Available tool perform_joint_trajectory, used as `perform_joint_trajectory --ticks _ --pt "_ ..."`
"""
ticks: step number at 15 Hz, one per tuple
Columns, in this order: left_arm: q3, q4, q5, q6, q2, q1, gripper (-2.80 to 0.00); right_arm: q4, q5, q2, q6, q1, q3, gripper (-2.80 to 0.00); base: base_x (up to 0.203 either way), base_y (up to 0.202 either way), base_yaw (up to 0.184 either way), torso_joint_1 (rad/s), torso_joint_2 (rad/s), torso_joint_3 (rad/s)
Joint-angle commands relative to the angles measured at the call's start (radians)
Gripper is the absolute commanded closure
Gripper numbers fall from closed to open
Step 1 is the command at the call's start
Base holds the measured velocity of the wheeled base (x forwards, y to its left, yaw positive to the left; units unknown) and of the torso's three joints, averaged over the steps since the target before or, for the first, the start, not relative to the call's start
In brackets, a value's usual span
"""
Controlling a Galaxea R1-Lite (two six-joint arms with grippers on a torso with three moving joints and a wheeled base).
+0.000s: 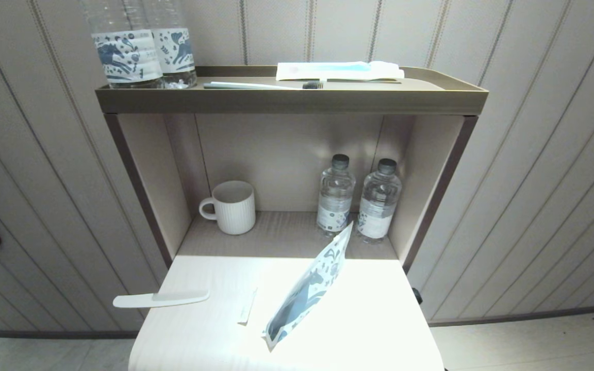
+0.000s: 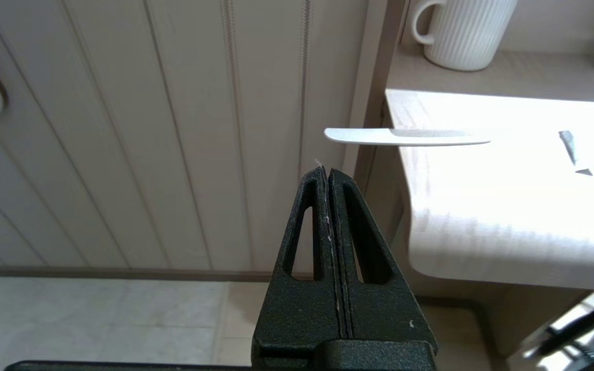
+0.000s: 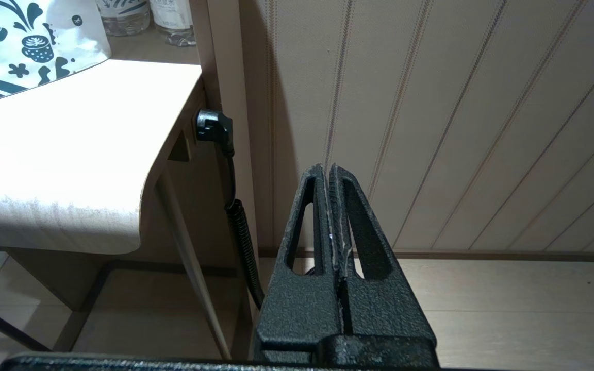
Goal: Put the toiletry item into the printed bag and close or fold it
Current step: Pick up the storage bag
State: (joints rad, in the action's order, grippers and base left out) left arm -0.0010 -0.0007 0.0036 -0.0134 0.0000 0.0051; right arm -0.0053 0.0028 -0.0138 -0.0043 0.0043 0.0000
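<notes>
I see neither arm in the head view; both sit low beside the furniture, each pointing forward at the striped wall. In the left wrist view my left claw [image 2: 327, 172] fills the lower centre of the frame, fingers pressed together on nothing, below the level of the tabletop [image 1: 359, 330]. My right claw [image 3: 329, 169] shows the same pose in its own view, lower centre, pressed together and empty, with the tabletop's rounded corner at the left of that frame.

The printed bag [image 1: 307, 291] stands tilted on its long edge, right of centre in the head view, one end near the front edge and the other rising toward the two water bottles [image 1: 359, 203] in the alcove. In the right wrist view it sits in the upper left corner, well apart from the right claw.

The comb [image 1: 160, 299] lies flat at the tabletop's left edge, its handle overhanging the side. In the left wrist view it lies above and just right of the left claw's tips, not touching them.
</notes>
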Motion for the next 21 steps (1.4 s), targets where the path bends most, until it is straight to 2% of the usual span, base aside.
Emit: perform_joint_trajectory --ticks 1,2,3,5,6,8,9,10,11,12,14,15,16,19,21 --pt "-0.066 0.012 -0.003 0.01 0.014 0.001 0.0 -0.001 0.0 -0.001 0.0 0.0 0.0 0.0 0.0 0.0 0.0 0.0 0.0 0.0" --pt "-0.108 0.02 -0.005 0.01 0.031 0.001 0.0 -0.001 0.0 -0.001 0.0 0.0 0.0 0.0 0.0 0.0 0.0 0.0 0.0 0.0" --pt "-0.21 0.038 -0.008 0.005 0.089 0.001 0.0 -0.001 0.0 0.0 0.0 0.0 0.0 0.0 0.0 0.0 0.0 0.0 0.0 0.0" --pt "-0.402 0.075 -0.036 -0.031 0.293 -0.001 0.0 -0.001 0.0 0.0 0.0 0.0 0.0 0.0 0.0 0.0 0.0 0.0 0.0 0.0" --pt "-0.471 0.098 -0.077 -0.044 0.399 -0.002 0.0 -0.001 0.0 0.0 0.0 0.0 0.0 0.0 0.0 0.0 0.0 0.0 0.0 0.0" --pt "-0.579 0.186 -0.243 -0.043 0.61 -0.008 0.0 -0.001 0.0 0.0 0.0 0.0 0.0 0.0 0.0 0.0 0.0 0.0 0.0 0.0" --pt "-0.606 0.256 -0.355 -0.012 0.689 -0.02 -2.8 -0.001 0.0 0.0 0.0 0.0 0.0 0.0 0.0 0.0 0.0 0.0 0.0 0.0" --pt "-0.615 0.353 -0.494 0.028 0.752 -0.055 -2.8 -0.001 0.0 0.0 0.0 0.0 0.0 0.0 0.0 0.0 0.0 0.0 0.0 0.0" --pt "-0.589 0.384 -0.564 0.055 0.778 -0.122 -2.8 -0.001 0.0 -0.002 0.0 0.0 0.0 0.0 0.0 0.0 0.0 0.0 0.0 0.0" --pt "-0.544 0.382 -0.573 0.087 0.777 -0.191 -2.8 -0.001 0.0 0.0 0.0 0.0 0.0 0.0 0.0 0.0 0.0 0.0 0.0 0.0" --pt "-0.439 0.326 -0.575 0.205 0.778 -0.341 -2.8 0.001 0.0 0.0 0.0 0.0 0.0 0.0 0.0 0.0 0.0 0.0 0.0 0.0" --pt "-0.42 0.294 -0.575 0.243 0.791 -0.399 -2.8 -0.001 0.0 0.0 0.0 0.0 0.0 0.0 0.0 0.0 0.0 0.0 0.0 0.0" --pt "-0.417 0.264 -0.574 0.26 0.821 -0.448 -2.8 0.0 0.0 0.0 0.0 0.0 0.0 0.0 0.0 0.0 0.0 0.0 0.0 0.0" --pt "-0.432 0.148 -0.55 0.273 1.007 -0.53 -2.8 -0.001 0.0 0.0 0.0 0.0 0.0 0.0 0.0 0.0 0.0 0.0 0.0 0.0" --pt "-0.433 -0.015 -0.448 0.255 1.134 -0.648 -2.8 -0.001 0.0 0.0 0.0 0.0 0.0 0.0 0.0 0.0 0.0 0.0 0.0 0.0"
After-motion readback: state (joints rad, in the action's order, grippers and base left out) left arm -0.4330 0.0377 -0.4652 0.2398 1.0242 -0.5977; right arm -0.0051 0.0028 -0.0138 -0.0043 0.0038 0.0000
